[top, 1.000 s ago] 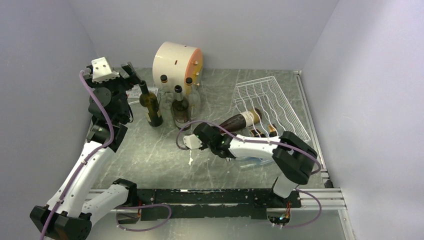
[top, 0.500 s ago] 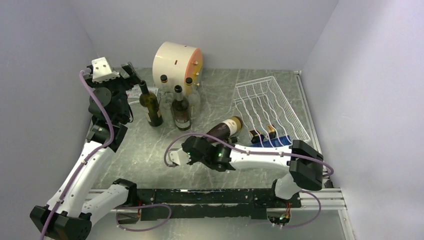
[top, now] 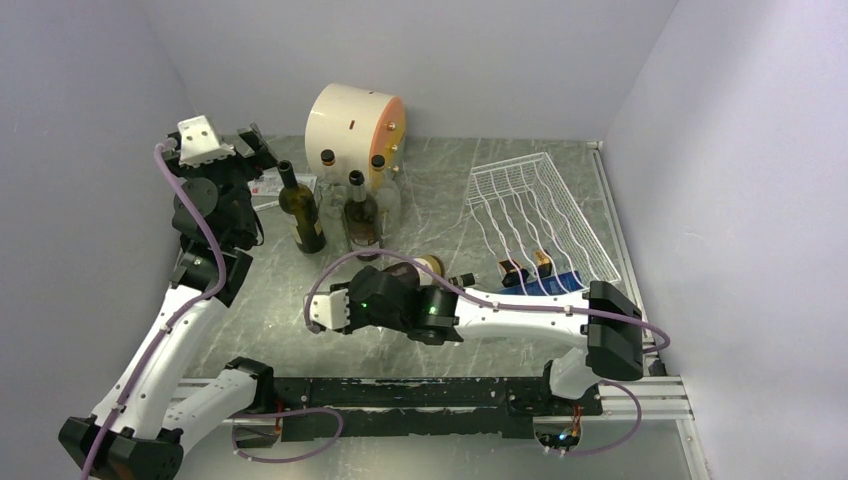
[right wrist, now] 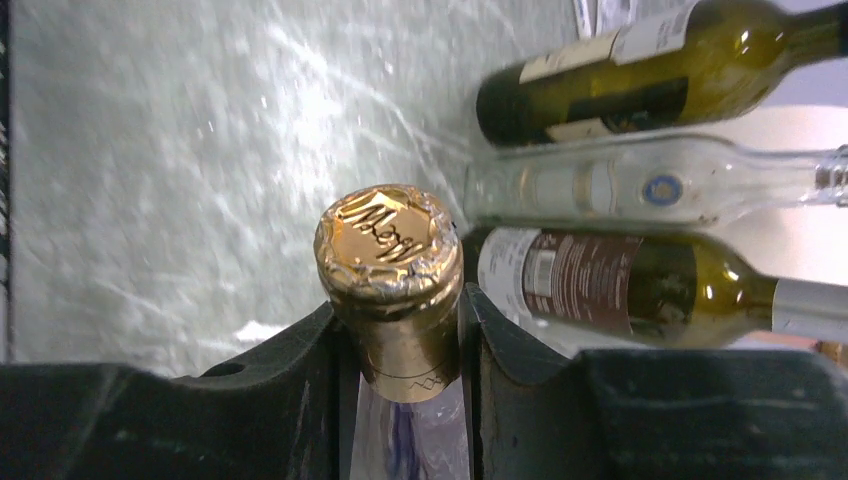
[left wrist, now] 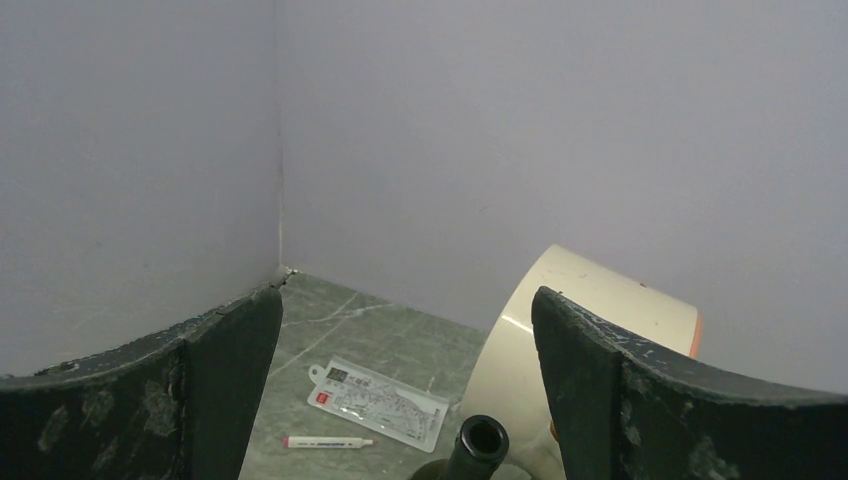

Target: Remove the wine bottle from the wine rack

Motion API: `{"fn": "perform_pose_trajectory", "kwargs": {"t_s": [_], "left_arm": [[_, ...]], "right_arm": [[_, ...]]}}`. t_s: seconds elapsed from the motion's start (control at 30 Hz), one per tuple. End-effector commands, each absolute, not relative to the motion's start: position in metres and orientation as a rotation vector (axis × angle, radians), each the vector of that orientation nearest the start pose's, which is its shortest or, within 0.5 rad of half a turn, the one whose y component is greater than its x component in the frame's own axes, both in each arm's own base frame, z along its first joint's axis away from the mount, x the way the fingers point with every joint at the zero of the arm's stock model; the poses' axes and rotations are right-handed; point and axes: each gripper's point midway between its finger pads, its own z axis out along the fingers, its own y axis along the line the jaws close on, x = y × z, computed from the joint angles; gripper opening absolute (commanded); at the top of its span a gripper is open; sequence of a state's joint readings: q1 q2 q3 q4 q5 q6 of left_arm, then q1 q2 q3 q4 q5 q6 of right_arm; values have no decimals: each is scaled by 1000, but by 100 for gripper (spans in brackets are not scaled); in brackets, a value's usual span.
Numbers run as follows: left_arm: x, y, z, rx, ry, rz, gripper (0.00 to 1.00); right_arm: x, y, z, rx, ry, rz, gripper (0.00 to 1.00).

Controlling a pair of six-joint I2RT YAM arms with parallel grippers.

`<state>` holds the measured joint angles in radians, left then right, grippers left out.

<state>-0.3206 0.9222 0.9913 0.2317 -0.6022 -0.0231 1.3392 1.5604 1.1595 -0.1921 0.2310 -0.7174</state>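
- Gold foil shows at the right wrist: your right gripper (right wrist: 400, 315) is clenched on the neck of the bottle (right wrist: 390, 255), with the other bottles (right wrist: 640, 285) just beyond.
- Left wrist: your left gripper (left wrist: 410, 385) is spread wide and empty, up over those other bottles.
- From above, the bottle hangs clear of the rack (top: 540, 195), between it and the group. The lift-off looks done; next you need a bare patch of table (top: 450, 200) and a steady set-down.

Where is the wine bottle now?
Top view: the wine bottle is mid-table, left of the wine rack, in front of the standing bottles, gripped by the right end effector.
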Motion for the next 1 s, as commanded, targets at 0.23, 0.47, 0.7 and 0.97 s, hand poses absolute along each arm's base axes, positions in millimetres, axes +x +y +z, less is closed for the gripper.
{"fn": "perform_pose_trajectory", "kwargs": {"t_s": [0.23, 0.47, 0.7, 0.97], "left_arm": [[321, 19, 443, -390, 1202, 152, 98], [316, 23, 447, -400, 1184, 162, 98], [315, 24, 446, -403, 1182, 167, 98], [317, 29, 447, -411, 1180, 163, 98]], "right_arm": [[180, 494, 334, -1231, 1054, 682, 0], [207, 507, 373, -1077, 990, 812, 0], [245, 511, 398, -949, 939, 816, 0], [277, 517, 404, -816, 935, 882, 0]]}}
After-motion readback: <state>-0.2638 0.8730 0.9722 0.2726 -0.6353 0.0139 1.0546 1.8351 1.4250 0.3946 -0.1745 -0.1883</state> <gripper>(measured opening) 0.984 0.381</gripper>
